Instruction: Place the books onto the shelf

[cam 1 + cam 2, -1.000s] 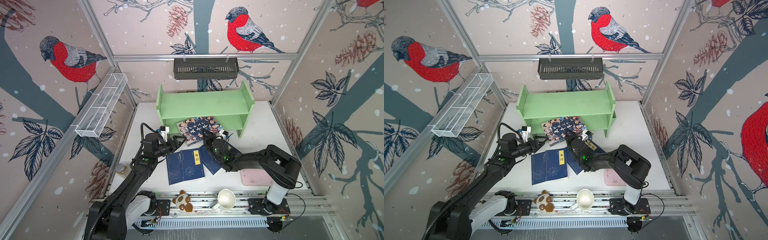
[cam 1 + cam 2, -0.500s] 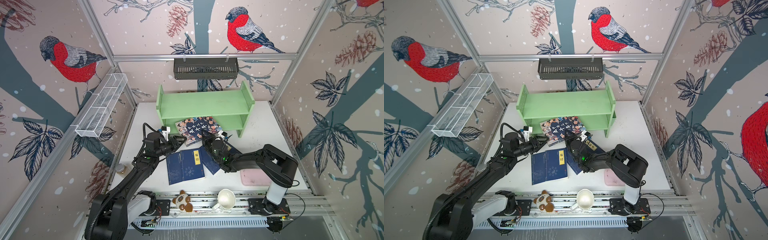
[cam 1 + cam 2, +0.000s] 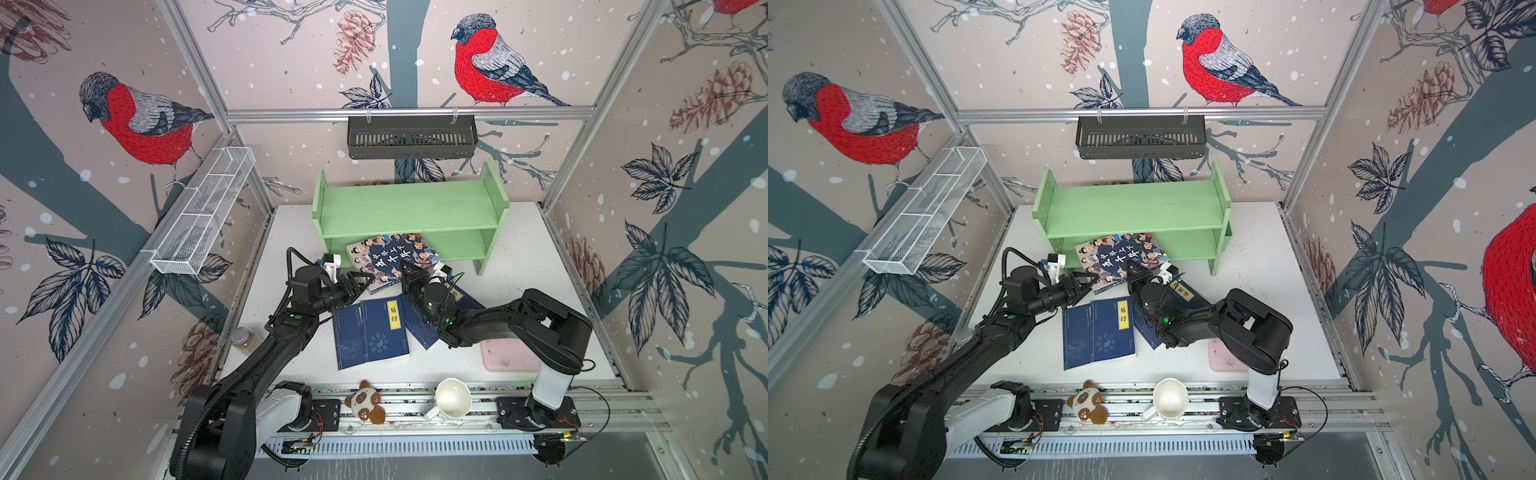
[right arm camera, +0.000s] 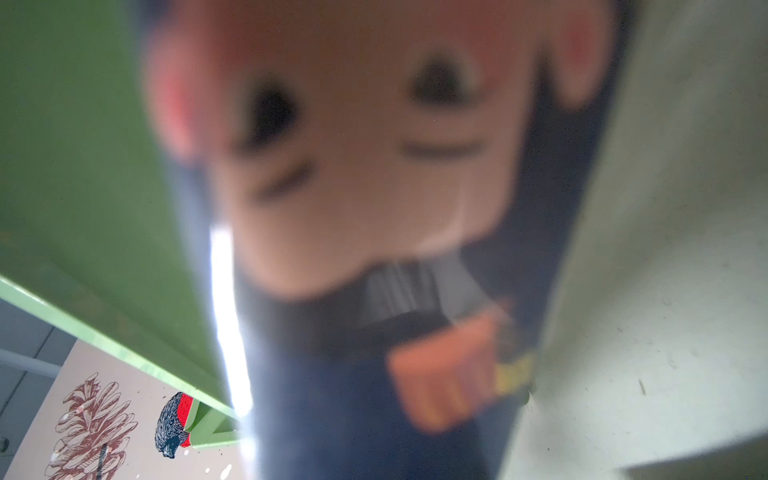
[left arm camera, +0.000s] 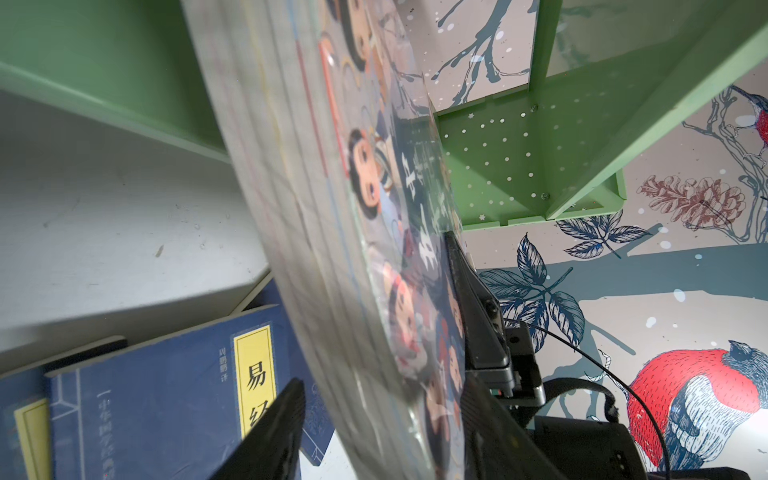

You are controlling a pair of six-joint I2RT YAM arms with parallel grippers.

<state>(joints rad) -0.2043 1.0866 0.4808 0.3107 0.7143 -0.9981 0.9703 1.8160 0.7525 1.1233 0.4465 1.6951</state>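
Observation:
A large cartoon-cover book [image 3: 392, 257] [image 3: 1121, 259] stands tilted in front of the light green shelf [image 3: 409, 208] [image 3: 1133, 208], at its lower tier. My right gripper [image 3: 409, 274] [image 3: 1133, 272] is shut on its lower right corner; in the right wrist view the blurred cover [image 4: 374, 166] hides the fingers. My left gripper [image 3: 365, 280] [image 3: 1090, 282] [image 5: 384, 380] is open astride the book's lower left edge [image 5: 332, 249], with a gap beside one finger [image 5: 278, 428]. Navy books with yellow labels [image 3: 382, 332] [image 3: 1113, 328] [image 5: 145, 407] lie flat on the table.
A pink tray [image 3: 509, 355] lies under the right arm. A white mug [image 3: 453, 395] and a plush toy [image 3: 365, 403] sit on the front rail, a small jar [image 3: 240, 336] at the left edge. A black basket [image 3: 411, 137] and a white wire basket [image 3: 203, 212] hang on the walls.
My left gripper has edged toward the cartoon book's left corner, and its jaws narrowed, then widened a little. The right arm and the book have barely moved.

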